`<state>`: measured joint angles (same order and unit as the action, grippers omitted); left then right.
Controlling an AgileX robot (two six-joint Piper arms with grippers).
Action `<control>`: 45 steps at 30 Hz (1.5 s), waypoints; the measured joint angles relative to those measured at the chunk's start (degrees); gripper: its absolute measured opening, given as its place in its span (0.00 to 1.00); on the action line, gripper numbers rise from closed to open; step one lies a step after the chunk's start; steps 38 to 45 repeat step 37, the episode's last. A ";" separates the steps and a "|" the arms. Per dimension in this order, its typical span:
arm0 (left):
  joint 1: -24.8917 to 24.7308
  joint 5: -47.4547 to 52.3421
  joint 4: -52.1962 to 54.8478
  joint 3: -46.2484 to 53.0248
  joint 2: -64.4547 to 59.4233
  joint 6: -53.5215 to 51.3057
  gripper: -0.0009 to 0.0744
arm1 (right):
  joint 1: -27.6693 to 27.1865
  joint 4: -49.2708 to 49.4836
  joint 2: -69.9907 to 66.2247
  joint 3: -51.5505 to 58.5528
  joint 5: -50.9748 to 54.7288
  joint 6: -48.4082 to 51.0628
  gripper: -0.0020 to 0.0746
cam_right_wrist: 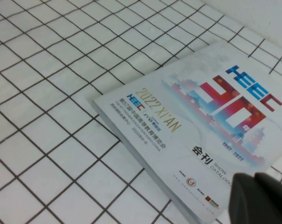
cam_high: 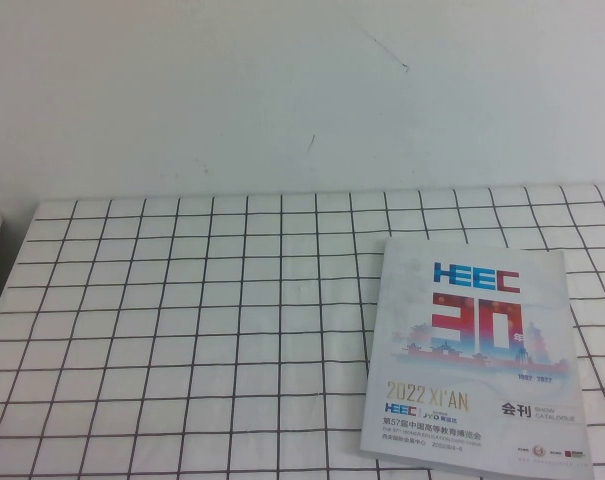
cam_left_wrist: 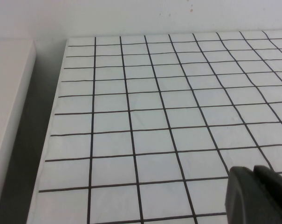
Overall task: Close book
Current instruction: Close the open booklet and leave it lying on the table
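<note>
Book (cam_high: 474, 355) lies flat, cover up, lower right on the counter (cam_high: 182, 330); I judge the closing done. Right claw (cam_right_wrist: 262, 198) hovers at its corner, left claw (cam_left_wrist: 257, 193) over bare grid. I cannot tell if either is spread. Next I'd only pull clear.

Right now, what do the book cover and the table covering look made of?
The book: probably coated paper, smooth printed cover, faint sheen. The table covering: likely cloth or vinyl, matte white, black grid. The left gripper hovers over bare grid; the right gripper above the book's edge.
</note>
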<state>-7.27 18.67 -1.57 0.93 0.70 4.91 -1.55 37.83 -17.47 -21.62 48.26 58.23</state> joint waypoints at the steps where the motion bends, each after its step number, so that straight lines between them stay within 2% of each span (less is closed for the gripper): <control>1: 0.00 0.00 0.00 0.00 0.00 0.00 0.01 | 0.44 0.27 0.51 0.38 -0.63 0.00 0.02; 9: 0.00 0.00 0.00 0.00 0.00 0.00 0.01 | 3.42 0.19 8.11 6.62 -10.15 -2.96 0.02; 11: 0.00 0.00 0.00 0.00 0.00 0.00 0.01 | 3.53 -4.43 9.97 7.60 -12.27 -9.46 0.02; 17: 0.00 0.00 0.00 0.00 0.00 0.00 0.01 | 3.53 -32.34 13.54 11.27 -16.70 -43.63 0.02; 20: 0.00 0.00 0.00 0.00 0.00 0.00 0.01 | 3.53 -38.82 13.84 15.92 -23.36 -50.60 0.02; 23: 0.00 0.09 0.00 0.00 0.00 0.00 0.01 | 3.53 -40.25 13.98 21.30 -31.81 -51.74 0.02; 25: 0.00 0.22 0.03 0.00 0.00 0.00 0.01 | 3.53 -40.47 14.88 22.70 -33.74 -50.87 0.02; 30: 0.00 0.22 0.14 0.00 0.00 0.00 0.01 | 3.53 -40.21 17.83 23.19 -30.01 -49.26 0.02; 45: 0.00 0.22 0.13 0.00 0.00 0.00 0.01 | 3.53 -39.97 18.06 23.08 -29.65 -49.04 0.02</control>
